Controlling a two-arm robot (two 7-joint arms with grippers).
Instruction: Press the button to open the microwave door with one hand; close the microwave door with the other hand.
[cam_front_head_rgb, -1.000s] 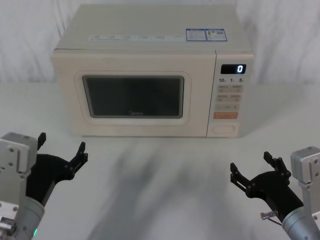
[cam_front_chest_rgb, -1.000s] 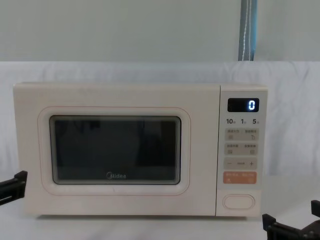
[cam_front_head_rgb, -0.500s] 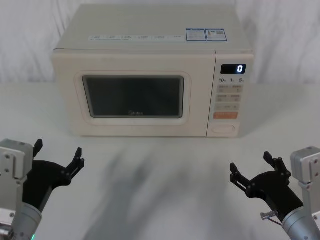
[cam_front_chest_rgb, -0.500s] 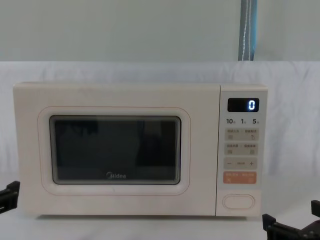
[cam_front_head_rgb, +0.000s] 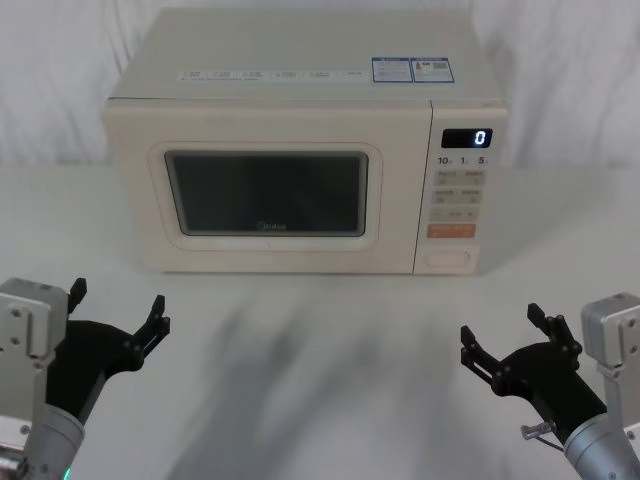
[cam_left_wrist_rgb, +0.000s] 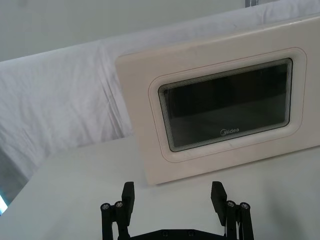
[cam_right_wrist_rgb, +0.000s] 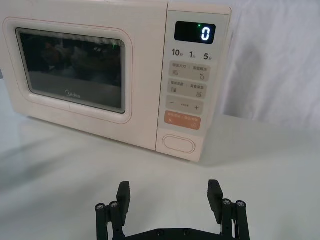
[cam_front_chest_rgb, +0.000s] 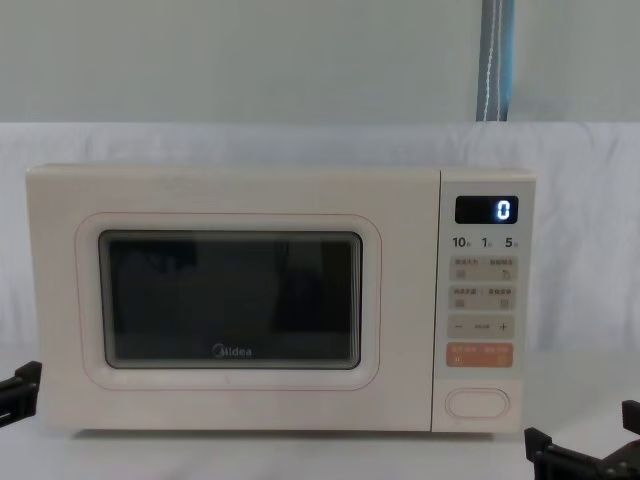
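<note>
- The microwave (cam_front_head_rgb: 300, 150), a boxy cream-white oven with a smooth matte shell, is seen standing at the far middle of a table (cam_front_head_rgb: 330, 370) draped in white cloth.
- The microwave door (cam_front_head_rgb: 270, 190) is shut flush with the front. It is a broad cream panel, and a dark glossy window with rounded corners is set into it inside a raised rim.
- A control strip is placed to the right of the door, topped by a black display (cam_front_head_rgb: 466, 138) on which a white "0" is lit.
- Small pale rectangular keys are ranged below the display, and an orange rectangular key (cam_front_head_rgb: 451, 230) comes under them.
- The button (cam_front_head_rgb: 447, 258), a wide cream pill shape with a thin outline, is found at the bottom of that strip, untouched.
- The left gripper (cam_front_head_rgb: 115, 310), black and blocky on a silver-grey wrist, is held low over the table's near left, well apart from the oven. Its fingers (cam_left_wrist_rgb: 128, 196) are spread wide and nothing is held between them.
- The right gripper (cam_front_head_rgb: 505, 340) is held over the near right of the table, in front of the control strip and clear of it. Its angular black fingers (cam_right_wrist_rgb: 215, 195) are likewise parted wide around nothing.
</note>
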